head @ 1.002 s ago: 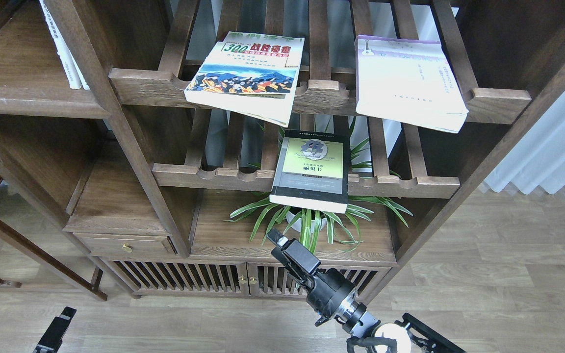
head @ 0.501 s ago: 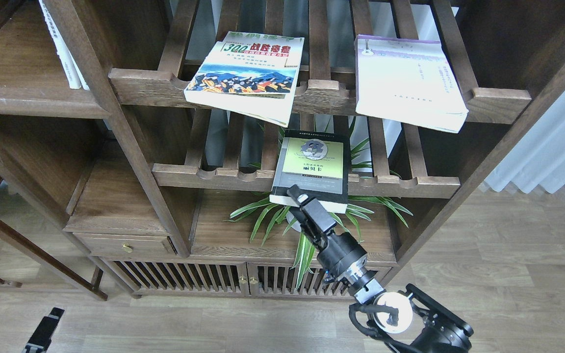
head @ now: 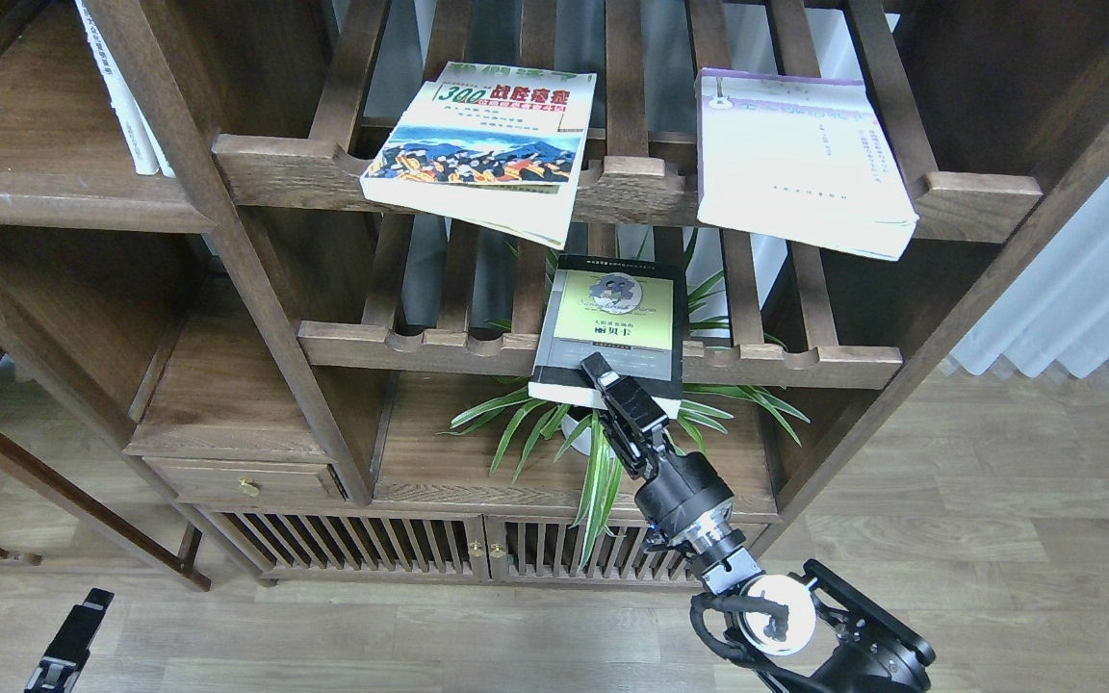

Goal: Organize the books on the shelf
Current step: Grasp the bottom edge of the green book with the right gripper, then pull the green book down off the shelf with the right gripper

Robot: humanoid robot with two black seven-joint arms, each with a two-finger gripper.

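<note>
The black-grey book with a lime-green panel (head: 617, 327) lies on the lower slatted rack and overhangs its front rail. My right gripper (head: 603, 373) is at this book's near edge. One finger (head: 597, 366) lies over the cover, and the other is hidden. The cream "300" book (head: 482, 144) and the white book with a purple strip (head: 795, 159) lie flat on the upper slatted rack and overhang its rail. The solid dark-brown shelf (head: 54, 197) is at the upper left. My left gripper (head: 68, 640) is low at the bottom left, far from the books.
Thin white-spined books (head: 126, 96) stand on the solid shelf. A spider plant in a white pot (head: 603, 438) sits under the lower rack, right below my right gripper. A drawer (head: 246, 478) and slatted cabinet doors (head: 381, 549) are below. A curtain (head: 1084, 289) hangs at the right.
My right gripper has moved from in front of the plant to the near edge of the black-grey book. My left gripper has shifted a little toward the bottom-left corner. The books have not moved.
</note>
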